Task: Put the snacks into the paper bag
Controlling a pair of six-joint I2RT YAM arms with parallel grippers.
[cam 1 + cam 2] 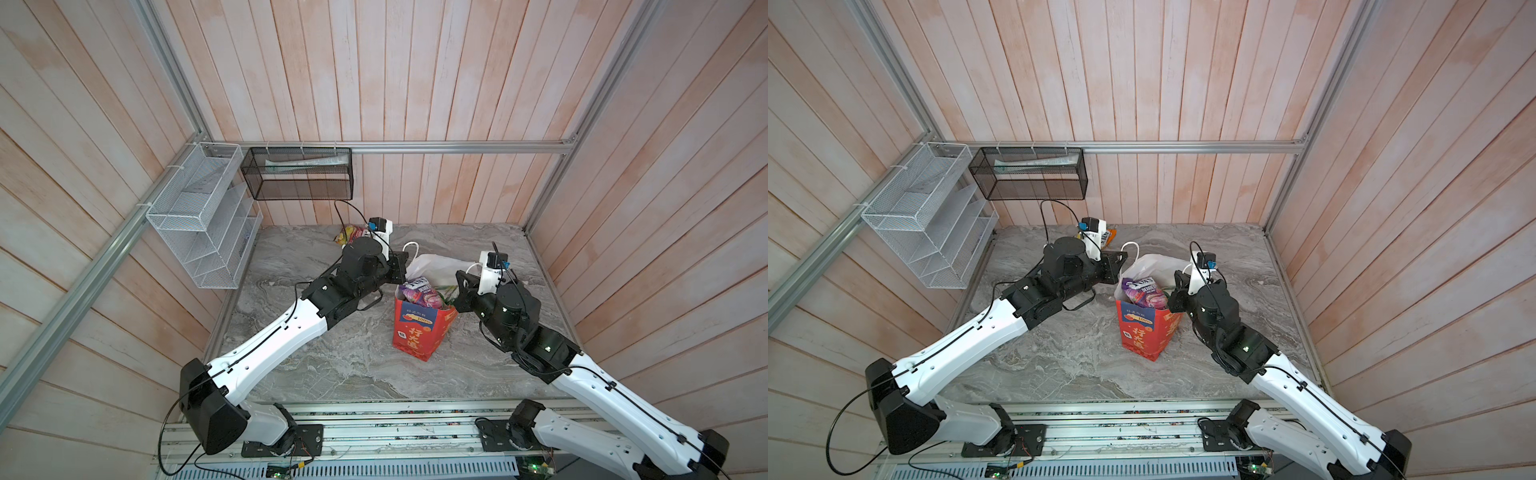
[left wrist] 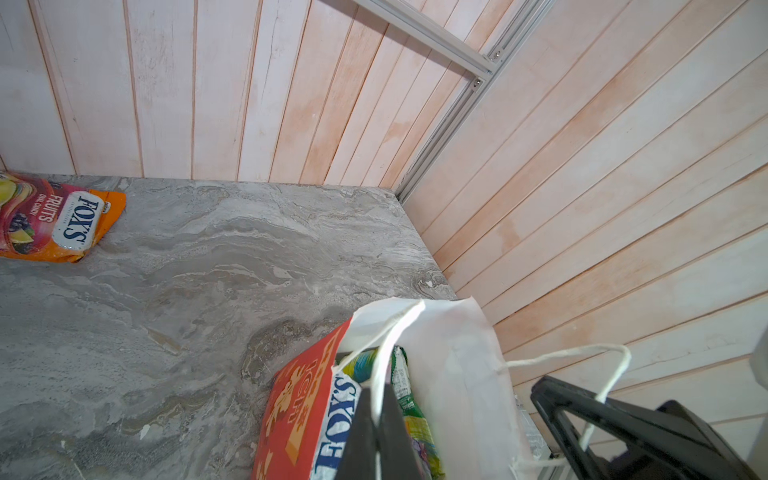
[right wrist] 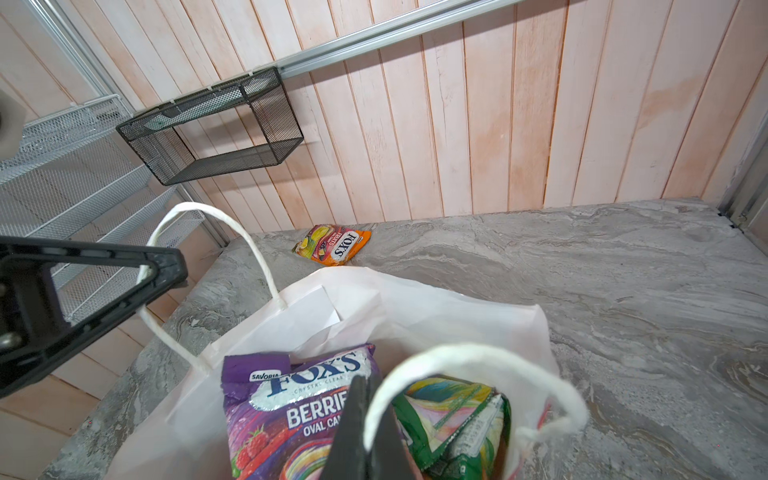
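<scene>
Both my pincers are pressed fully shut, each on a thin white cord. My left pincer [image 2: 375, 401] pinches one cord handle [image 2: 395, 334] of the paper bag [image 1: 415, 332], the cord running up from between its fingers. My right pincer [image 3: 371, 409] nips the other cord handle [image 3: 457, 353], whose loop arcs over and past its tips. The bag stands on the grey marbled tabletop [image 2: 187, 291] between the two pincers and just below them, its mouth drawn wide so the white inside shows (the red face with gold characters looks away from the back wall). Right under my right pincer's tips two snacks stand on end inside the bag: a purple berries packet [image 3: 286, 419] and a green packet [image 3: 453, 419], one on each side of the closed fingers. An orange fruits packet [image 2: 54, 220] lies flat on the tabletop beyond my left pincer, close to the back wall and well apart from the bag.
</scene>
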